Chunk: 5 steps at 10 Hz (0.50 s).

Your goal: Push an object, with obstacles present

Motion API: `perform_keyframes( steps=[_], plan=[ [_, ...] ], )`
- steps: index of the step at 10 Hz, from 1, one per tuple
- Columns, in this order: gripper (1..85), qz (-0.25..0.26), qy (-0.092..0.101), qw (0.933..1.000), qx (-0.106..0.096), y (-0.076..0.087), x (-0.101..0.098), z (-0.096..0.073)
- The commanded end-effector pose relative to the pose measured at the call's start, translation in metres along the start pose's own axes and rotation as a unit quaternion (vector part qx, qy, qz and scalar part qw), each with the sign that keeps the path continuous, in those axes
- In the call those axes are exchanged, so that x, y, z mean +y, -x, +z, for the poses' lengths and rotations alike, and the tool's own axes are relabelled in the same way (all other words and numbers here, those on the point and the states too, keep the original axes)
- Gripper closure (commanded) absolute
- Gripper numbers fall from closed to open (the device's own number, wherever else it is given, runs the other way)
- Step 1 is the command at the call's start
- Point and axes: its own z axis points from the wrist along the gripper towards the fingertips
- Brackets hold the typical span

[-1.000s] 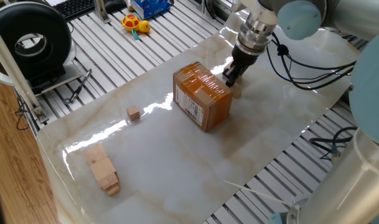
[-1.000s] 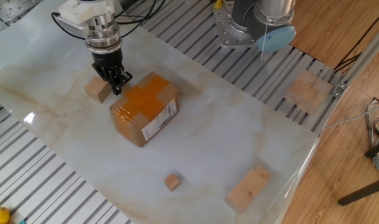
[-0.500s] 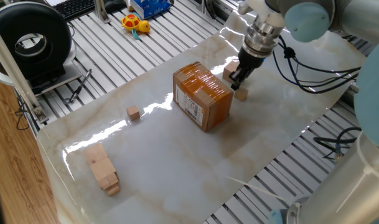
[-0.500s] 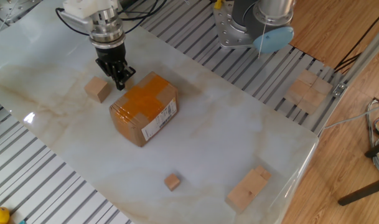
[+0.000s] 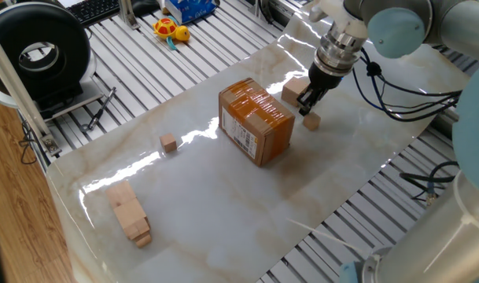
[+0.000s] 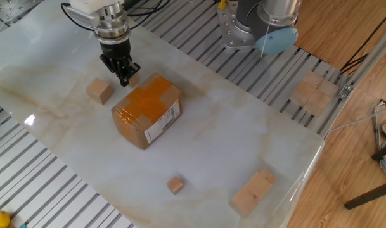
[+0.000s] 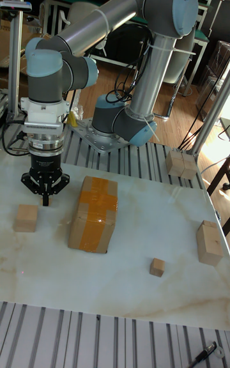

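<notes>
Beside the cardboard box (image 5: 255,122), on the table (image 5: 223,206), the small wooden cube (image 5: 311,121) lies just next to the closed, empty gripper (image 5: 307,107), opposite the bigger wooden cube (image 5: 291,92).

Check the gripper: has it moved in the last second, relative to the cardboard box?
Yes. In the other fixed view the gripper has gone from beside the bigger wooden cube toward the far corner of the cardboard box, which has stayed put.
</notes>
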Motion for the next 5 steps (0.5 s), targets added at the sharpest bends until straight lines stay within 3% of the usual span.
perform_keyframes(
  steps=[1,5],
  plan=[
    [84.0,0.007,0.001,1.0,-0.004,0.003,0.001,-0.003],
    [84.0,0.019,0.004,0.9998,0.005,0.011,0.018,-0.011]
  ],
)
